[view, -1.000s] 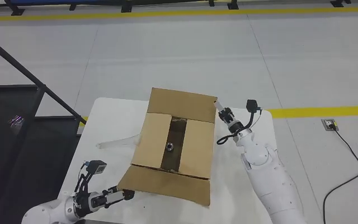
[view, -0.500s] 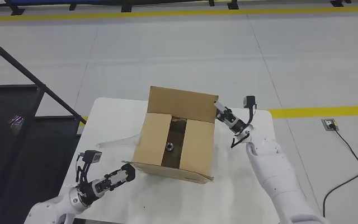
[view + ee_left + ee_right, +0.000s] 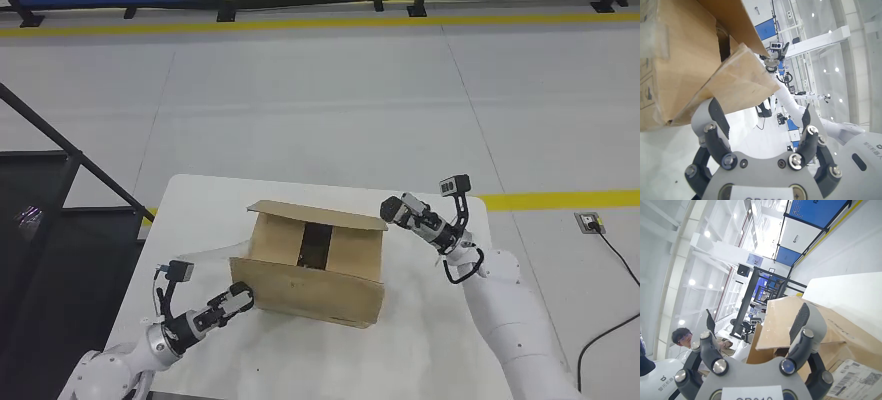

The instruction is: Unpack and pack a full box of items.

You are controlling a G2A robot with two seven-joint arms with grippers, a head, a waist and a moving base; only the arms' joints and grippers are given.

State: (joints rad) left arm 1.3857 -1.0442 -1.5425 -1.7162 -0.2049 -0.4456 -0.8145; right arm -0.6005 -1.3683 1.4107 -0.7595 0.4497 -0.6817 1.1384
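Box [image 3: 308, 268] sits roughly mid-table [image 3: 200, 210], cardboard, with its two inner flaps folded in and a dark gap [image 3: 318, 243] left between them. Can't make out what's inside from here.

Left gripper [image 3: 238, 296] is at the box's 8 o'clock corner, spread wide with nothing in it. In the wrist view one finger [image 3: 718, 115] is tucked right under the corner of the near outer flap [image 3: 742, 79], so my guess is it's propping that flap from below rather than pinching it.

Right gripper [image 3: 392, 209] is at the 2 o'clock corner, also wide open and empty. One finger [image 3: 800, 321] lies against the far outer flap [image 3: 780, 321], which stands partly raised.

So both arms work opposite corners, which makes sense: push each long flap from its end and the box doesn't skid. Looks to me like the closing-up part of packing, with the outer flaps not yet down. Main risk is a flap slipping off a finger and springing back, since neither is actually clamped.
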